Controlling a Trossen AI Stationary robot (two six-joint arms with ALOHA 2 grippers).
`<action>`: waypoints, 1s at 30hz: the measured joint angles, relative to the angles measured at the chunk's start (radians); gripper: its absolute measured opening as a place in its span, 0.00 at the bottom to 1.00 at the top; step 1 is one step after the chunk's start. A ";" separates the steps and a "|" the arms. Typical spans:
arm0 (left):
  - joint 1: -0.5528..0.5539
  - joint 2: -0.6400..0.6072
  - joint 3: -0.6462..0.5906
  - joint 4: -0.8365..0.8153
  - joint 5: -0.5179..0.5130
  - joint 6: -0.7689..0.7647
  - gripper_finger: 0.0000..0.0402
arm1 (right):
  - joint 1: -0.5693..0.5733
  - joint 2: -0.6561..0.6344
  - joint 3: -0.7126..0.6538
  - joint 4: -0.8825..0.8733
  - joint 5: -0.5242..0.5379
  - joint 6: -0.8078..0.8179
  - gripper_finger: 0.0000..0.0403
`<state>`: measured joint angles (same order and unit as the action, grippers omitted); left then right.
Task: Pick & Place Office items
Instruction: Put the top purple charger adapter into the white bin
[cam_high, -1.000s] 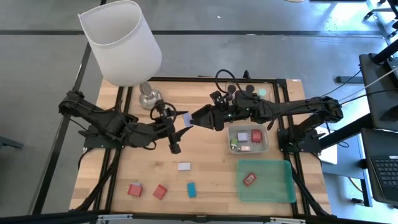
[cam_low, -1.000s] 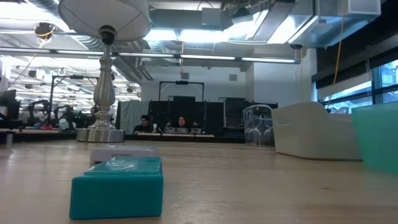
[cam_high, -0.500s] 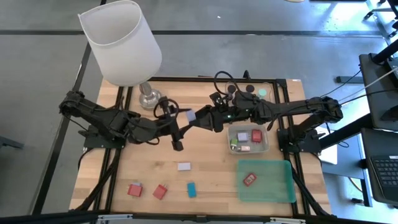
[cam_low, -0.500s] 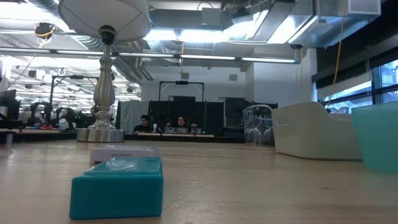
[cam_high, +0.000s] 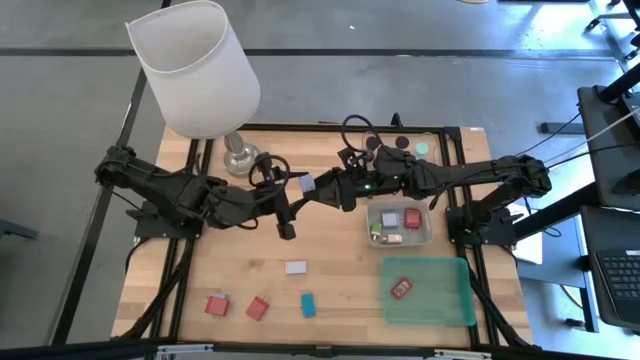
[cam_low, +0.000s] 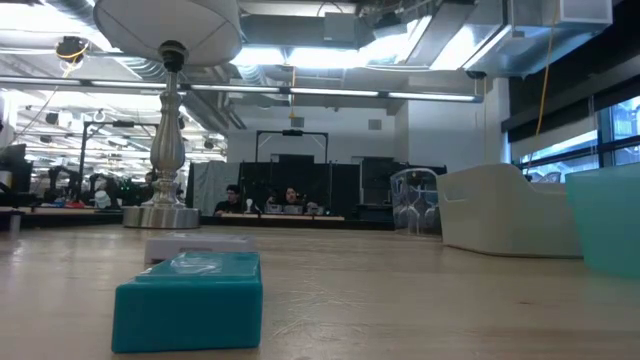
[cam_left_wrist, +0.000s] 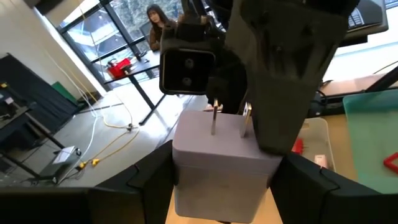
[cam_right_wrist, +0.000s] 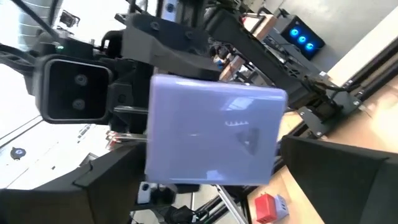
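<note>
At mid-table, near the lamp (cam_high: 195, 65) base, both grippers meet over one item: a lavender block (cam_high: 308, 184) with two metal prongs, seemingly a plug adapter. In the high view the left gripper (cam_high: 293, 190) reaches in from the left and the right gripper (cam_high: 322, 186) from the right, the block held clear of the table between them. The left wrist view shows the block (cam_left_wrist: 221, 165) sitting between the left fingers, which close on its two flanks, prongs pointing up in the picture. The right wrist view shows the same block (cam_right_wrist: 214, 130) broadside, bracketed by the right fingers; whether those are clamped or merely set around it cannot be told. Judgement: this is a hand-over, and the deciding relation is that the block lies directly between the two grippers, touching or nearly touching both, its prong axis across the line joining them. The right arm is the nearer to the grey tray (cam_high: 427, 235) and the green tray (cam_high: 450, 300), so transfer rightward seems likely. Other items lie loose on the table: a white block (cam_high: 295, 267), two red blocks (cam_high: 217, 304) and a teal block (cam_high: 308, 305), the last also seen close in the low view (cam_low: 190, 300).
</note>
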<state>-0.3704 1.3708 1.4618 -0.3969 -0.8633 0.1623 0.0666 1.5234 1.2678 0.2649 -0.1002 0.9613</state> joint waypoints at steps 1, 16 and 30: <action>0.000 0.000 0.000 0.000 -0.001 0.000 0.54 | 0.000 0.000 0.000 -0.008 0.005 0.001 0.91; 0.007 0.001 -0.001 -0.024 0.002 -0.012 0.54 | 0.000 -0.002 0.001 -0.039 0.007 0.023 0.65; -0.003 0.001 -0.001 -0.020 -0.010 -0.072 0.65 | -0.012 -0.002 0.001 -0.046 0.003 0.001 0.65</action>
<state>-0.3736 1.3716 1.4609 -0.4173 -0.8729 0.0904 0.0546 1.5215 1.2686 0.2184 -0.0975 0.9621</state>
